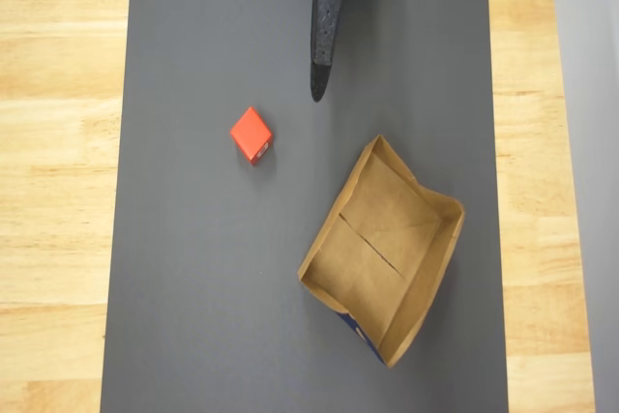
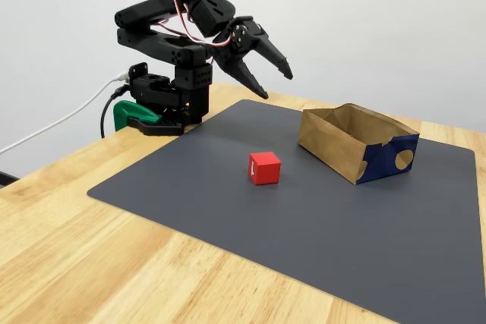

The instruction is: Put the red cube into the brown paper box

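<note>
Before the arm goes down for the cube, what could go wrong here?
1. The red cube sits turned diagonally to the open gripper, so the jaws may meet its corners and push it away.
2. The brown paper box has thin walls; a low carry could knock or shift it on the mat.

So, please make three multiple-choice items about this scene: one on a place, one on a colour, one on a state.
1. Where is the red cube?
A. inside the box
B. on the dark mat
C. in the gripper

2. What colour is the patch on the brown paper box?
A. blue
B. green
C. yellow

3. How is the gripper?
A. shut on the cube
B. open, in the air
C. resting in the box

Answers: B, the cube sits on the mat apart from the box; A, one outer side is blue; B, its fingers are spread above the mat.
</note>
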Motion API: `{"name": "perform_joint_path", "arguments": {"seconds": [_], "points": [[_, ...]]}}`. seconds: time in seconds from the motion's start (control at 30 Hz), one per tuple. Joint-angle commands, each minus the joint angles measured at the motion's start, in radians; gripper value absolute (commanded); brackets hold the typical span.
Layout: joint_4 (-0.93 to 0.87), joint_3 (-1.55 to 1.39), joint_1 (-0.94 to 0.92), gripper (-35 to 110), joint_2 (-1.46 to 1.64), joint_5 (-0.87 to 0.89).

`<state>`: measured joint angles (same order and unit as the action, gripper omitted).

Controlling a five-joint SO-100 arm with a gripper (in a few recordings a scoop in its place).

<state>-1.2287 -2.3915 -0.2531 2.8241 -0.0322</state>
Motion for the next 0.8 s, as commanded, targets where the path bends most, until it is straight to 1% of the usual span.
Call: {"name": "perform_joint_path", "arguments": {"seconds": [0.0,0.07,0.27,0.4,0.5,0.6,0.77], "points": [[-0.078,0.127,-0.046,31,-0.117,0.055],[-0.106,0.175,-0.075,33,-0.181,0.1],[-0.098,0.204,-0.158,37,-0.314,0.213],[-0.204,0.268,-0.196,41,-0.413,0.273],[-0.281,0.336,-0.215,41,-0.494,0.29],[-0.318,0.365,-0.239,40,-0.558,0.282],[-0.285,0.397,-0.285,38,-0.658,0.245]]}}
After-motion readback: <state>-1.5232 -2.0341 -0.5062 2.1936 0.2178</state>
